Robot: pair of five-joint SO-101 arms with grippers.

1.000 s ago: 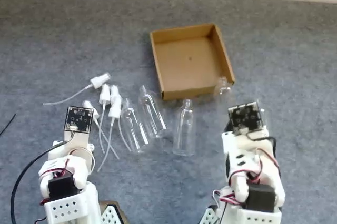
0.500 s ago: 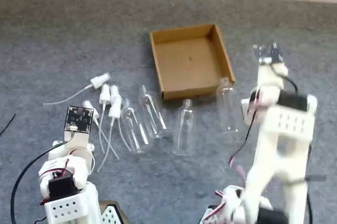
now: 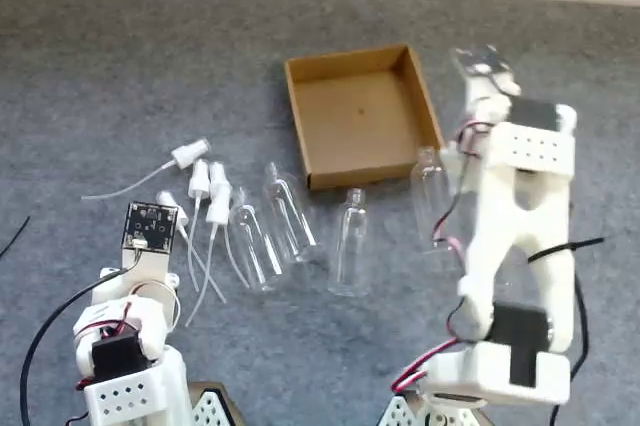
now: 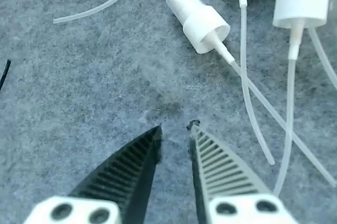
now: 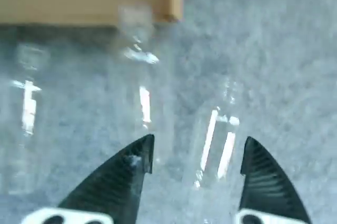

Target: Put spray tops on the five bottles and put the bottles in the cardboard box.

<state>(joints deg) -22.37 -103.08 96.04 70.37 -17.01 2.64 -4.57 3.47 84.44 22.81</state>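
1. A desk (image 3: 90,66) covered in grey felt, with a pale wall behind it. An open, empty cardboard box (image 3: 360,121) sits mid-desk.
2. Clear bottles (image 3: 290,214) lie uncapped just in front of the box. Three are in a loose row, and another bottle (image 3: 430,196) lies by the box's near right corner. Spray tops (image 3: 205,181) with long thin tubes lie in a loose cluster to the left of the row.
3. Over the last second the right arm (image 3: 515,206) has risen from its folded rest at the near edge. It now stretches forward over the right-hand bottles. Bottles, tops and box have not moved.
4. The right gripper (image 5: 199,145) is spread wide and empty. A fifth bottle (image 5: 216,140) lies on the felt below, between its jaws.
5. The left gripper (image 4: 175,132) stays where it was, jaws a narrow gap apart and holding nothing. A spray top (image 4: 199,20) lies just ahead of it.
6. The task looks barely begun: no top is fitted and nothing is boxed. The right arm seems set to take a bottle first.
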